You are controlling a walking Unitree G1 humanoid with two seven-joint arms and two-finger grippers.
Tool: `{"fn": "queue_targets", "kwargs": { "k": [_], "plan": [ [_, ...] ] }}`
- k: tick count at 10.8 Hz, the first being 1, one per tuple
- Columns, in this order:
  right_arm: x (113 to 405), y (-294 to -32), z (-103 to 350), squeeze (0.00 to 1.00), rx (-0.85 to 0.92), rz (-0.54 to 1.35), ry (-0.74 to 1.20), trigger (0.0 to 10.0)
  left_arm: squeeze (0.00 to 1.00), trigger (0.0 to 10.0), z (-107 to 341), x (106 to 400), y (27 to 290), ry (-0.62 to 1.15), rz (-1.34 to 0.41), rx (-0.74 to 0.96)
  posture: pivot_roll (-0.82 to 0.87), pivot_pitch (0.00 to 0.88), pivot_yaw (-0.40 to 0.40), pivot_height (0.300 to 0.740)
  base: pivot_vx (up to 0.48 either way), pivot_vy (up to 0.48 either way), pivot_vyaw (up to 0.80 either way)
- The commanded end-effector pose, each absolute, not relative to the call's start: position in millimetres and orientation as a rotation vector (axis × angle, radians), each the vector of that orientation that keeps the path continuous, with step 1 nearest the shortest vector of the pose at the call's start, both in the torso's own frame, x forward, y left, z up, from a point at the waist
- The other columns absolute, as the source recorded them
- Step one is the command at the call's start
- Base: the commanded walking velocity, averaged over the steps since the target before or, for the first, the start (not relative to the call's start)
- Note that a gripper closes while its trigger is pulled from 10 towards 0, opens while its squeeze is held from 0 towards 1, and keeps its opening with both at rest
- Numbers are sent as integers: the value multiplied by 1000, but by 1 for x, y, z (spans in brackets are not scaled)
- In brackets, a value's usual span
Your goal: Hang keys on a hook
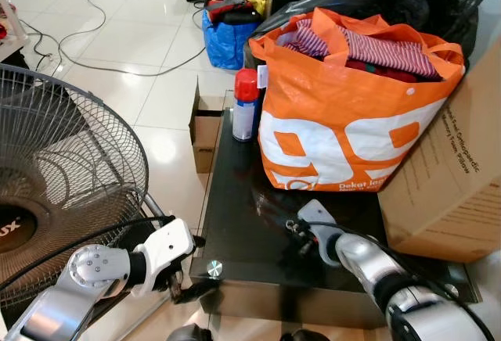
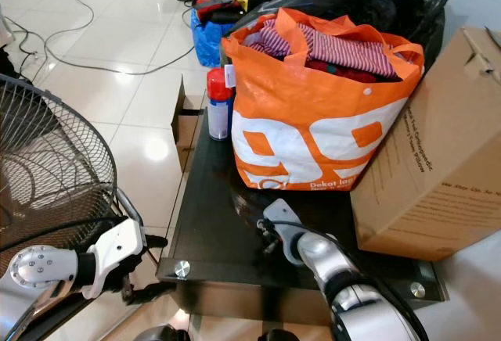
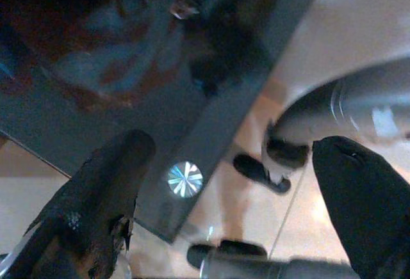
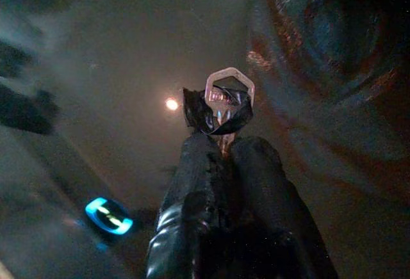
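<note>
My right gripper [image 4: 221, 148] pinches the key [image 4: 225, 96] above the black table [image 1: 235, 224], ready to carry; left gripper [image 3: 224, 183] gapes wide

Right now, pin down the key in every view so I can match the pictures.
Left eye view: key on the black table, at the right gripper, before the orange bag.
Right eye view: same spot.
Left wrist view: key not in view.
Right wrist view: centre, pinched between the fingers.
Shared landmark: silver corner stud, seen by both eyes and the left wrist.
</note>
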State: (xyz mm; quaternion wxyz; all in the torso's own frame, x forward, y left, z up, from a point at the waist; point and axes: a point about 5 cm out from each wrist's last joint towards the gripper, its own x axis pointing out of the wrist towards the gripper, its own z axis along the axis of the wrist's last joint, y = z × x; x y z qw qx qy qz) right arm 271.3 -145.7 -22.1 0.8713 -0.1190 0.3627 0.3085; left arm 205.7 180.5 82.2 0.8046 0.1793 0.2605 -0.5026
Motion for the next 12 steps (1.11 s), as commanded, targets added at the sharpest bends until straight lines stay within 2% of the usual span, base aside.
{"fn": "queue_targets", "kwargs": {
  "k": [1,4,6,7,8,9,11,12],
  "plan": [
    [262,-161,-26,0,-138,608,780,0,627,10000,90,212,178,509,-1053,353,13,27,-43,732,0,0,0],
    [257,-184,0,0,-8,573,619,0,627,10000,94,221,169,433,-1001,260,-41,0,-23,732,0,0,0],
    [250,-192,40,0,283,444,469,0,624,10000,104,231,160,351,-923,180,-61,0,-13,732,0,0,0],
    [247,-195,51,0,322,401,442,0,624,10000,106,233,158,331,-900,166,-63,0,-11,732,0,0,0],
    [240,-200,53,0,144,376,489,0,620,10000,105,235,159,324,-866,190,-69,0,-8,732,0,0,0],
    [237,-201,70,0,43,319,466,0,624,10000,107,242,162,267,-743,229,-80,0,-7,732,0,0,0],
    [232,-197,83,0,102,273,408,0,620,10000,120,258,162,173,-542,183,-85,0,-8,732,0,0,0],
    [228,-194,86,0,133,249,390,4549,624,10000,125,261,161,134,-497,166,-86,0,-6,732,0,0,0]
  ]
}}
